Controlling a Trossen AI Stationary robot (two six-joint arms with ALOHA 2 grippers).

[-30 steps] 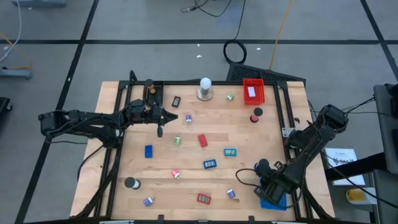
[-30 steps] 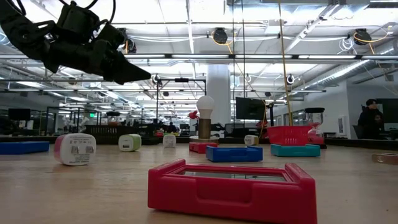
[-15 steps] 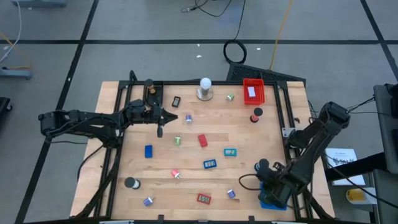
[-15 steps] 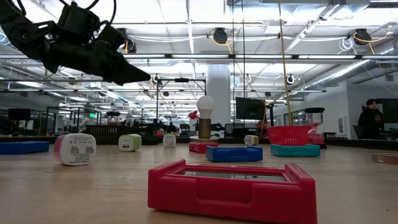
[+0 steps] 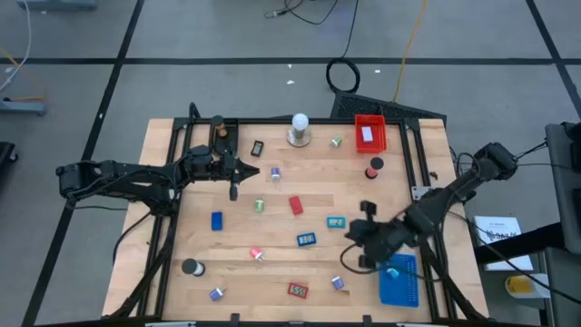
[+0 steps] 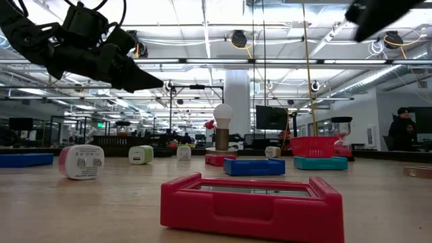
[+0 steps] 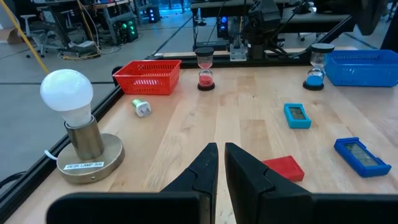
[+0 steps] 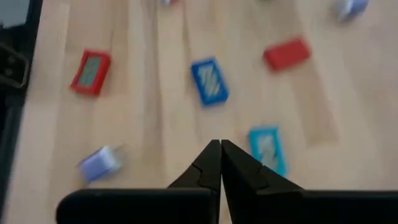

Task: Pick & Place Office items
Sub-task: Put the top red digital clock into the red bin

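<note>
The office items lie scattered on the wooden table: a teal block [image 5: 336, 222], a blue block [image 5: 306, 240], a red block [image 5: 295, 205], a red framed piece [image 5: 298, 290] and a purple piece [image 5: 338, 283]. My right gripper [image 5: 356, 233] hangs shut above the table, right of the teal block [image 8: 266, 149], slanting down with nothing between its fingers [image 8: 220, 144]. My left gripper [image 5: 251, 170] waits at the far left, raised and nearly level, shut and holding nothing [image 7: 221, 149]. In its view the red block [image 7: 283, 168] lies ahead of it.
A blue tray [image 5: 398, 283] sits at the near right corner, a red tray [image 5: 369, 133] at the far right. A bulb lamp on a round base [image 5: 299, 130] stands at the far middle, with a red hourglass [image 5: 374, 168] near the red tray. A person [image 6: 403, 128] stands beyond the table.
My right gripper has risen from over the blue tray at the near right corner and swung toward the table's middle, rolling about its own axis and staying shut. The blue tray now shows uncovered.
</note>
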